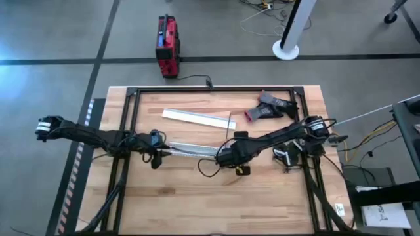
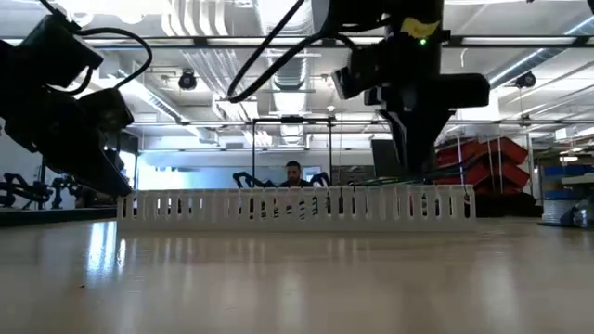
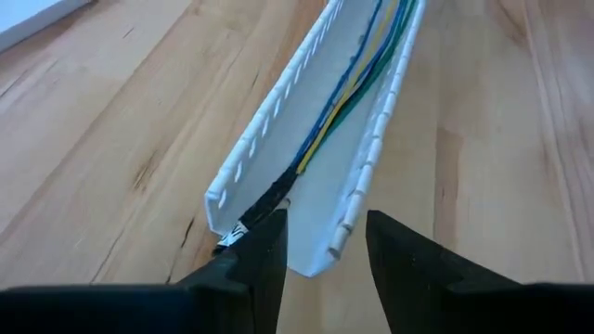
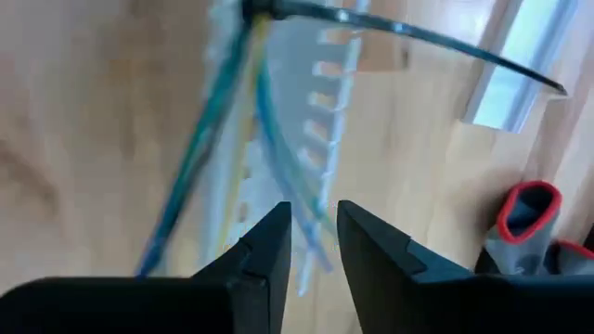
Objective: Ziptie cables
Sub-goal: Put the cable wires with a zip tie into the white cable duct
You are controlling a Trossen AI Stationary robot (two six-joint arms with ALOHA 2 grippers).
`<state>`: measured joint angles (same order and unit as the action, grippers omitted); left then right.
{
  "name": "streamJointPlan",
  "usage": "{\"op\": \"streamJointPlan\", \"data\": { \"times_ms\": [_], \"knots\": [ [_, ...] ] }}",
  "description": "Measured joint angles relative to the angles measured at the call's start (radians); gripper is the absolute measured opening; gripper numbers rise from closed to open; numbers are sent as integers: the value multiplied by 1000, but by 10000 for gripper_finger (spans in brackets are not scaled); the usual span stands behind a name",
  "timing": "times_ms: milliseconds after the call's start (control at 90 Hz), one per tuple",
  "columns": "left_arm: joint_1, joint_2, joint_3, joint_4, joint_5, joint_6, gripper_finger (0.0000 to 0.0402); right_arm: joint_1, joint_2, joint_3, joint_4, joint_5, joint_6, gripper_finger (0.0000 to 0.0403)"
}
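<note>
Ziptie [image 4: 408,32] is on the cables [image 4: 232,121]; right gripper [image 4: 314,232], fingers parted, grasps nothing: you pinch its tail, pull straight.

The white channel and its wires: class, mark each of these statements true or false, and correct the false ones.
1. The wires lie inside the white channel. True.
2. The left claw is at one end of the channel, fingers apart. True.
3. The ziptie lies flat inside the channel. False: it sticks out sideways from the wires, above the table.
4. The red and grey tool rests on top of the channel. False: it lies apart, nearer the table's far edge.
5. The right claw is open. True.
</note>
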<state>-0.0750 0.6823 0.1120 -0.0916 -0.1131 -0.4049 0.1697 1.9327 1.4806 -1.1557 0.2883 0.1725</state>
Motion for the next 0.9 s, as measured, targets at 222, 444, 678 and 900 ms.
{"op": "streamJointPlan", "data": {
  "times_ms": [222, 444, 678, 900],
  "knots": [
    [0, 1, 0, 4, 0, 0, 130, -26, 2, -56, 160, -114, -83, 75],
    [0, 0, 0, 3, 0, 2, 130, -29, 6, -64, 177, -112, -98, 46],
    [0, 2, 0, 2, 0, 3, 130, -27, -16, 12, 12, -104, -57, 46],
    [0, 1, 0, 2, 0, 3, 130, -4, -38, 21, 91, -229, -18, 65]
  ]
}}
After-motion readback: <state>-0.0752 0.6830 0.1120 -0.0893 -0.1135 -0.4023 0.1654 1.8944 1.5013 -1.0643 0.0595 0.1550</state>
